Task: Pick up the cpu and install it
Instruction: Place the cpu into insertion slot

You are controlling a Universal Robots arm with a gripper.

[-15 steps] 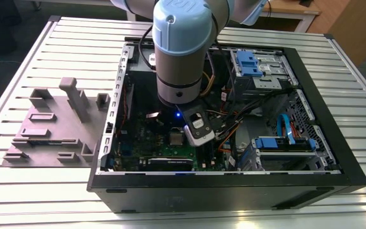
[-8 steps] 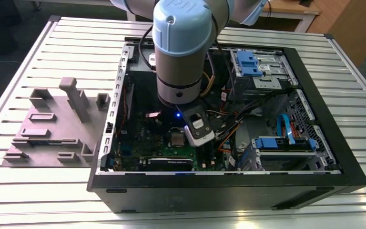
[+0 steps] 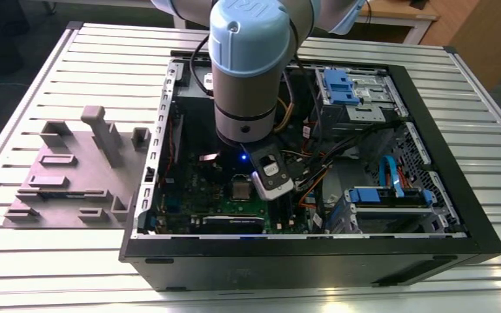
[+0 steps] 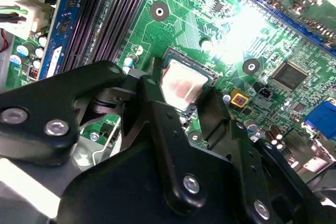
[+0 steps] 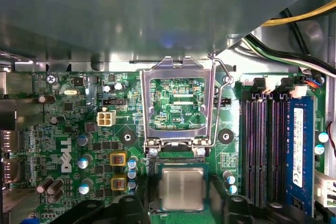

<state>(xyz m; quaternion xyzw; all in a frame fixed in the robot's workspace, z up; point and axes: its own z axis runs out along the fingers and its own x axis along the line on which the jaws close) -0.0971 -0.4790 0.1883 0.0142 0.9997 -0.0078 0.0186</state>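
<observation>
The cpu is a small silvery square lying flat in the black socket on the green motherboard; the second wrist view shows the cpu there too. My gripper hangs right over it, open, one black finger on each side of the chip with a small gap to its edges. Beside the socket the shiny metal socket frame stands flipped up, its wire lever raised. In the exterior view the arm reaches down into the computer case above the cpu.
Long black memory slots and a blue slot run beside the socket. Cables and drive bays crowd the case. A grey fixture tray lies on the slatted table at the exterior view's left.
</observation>
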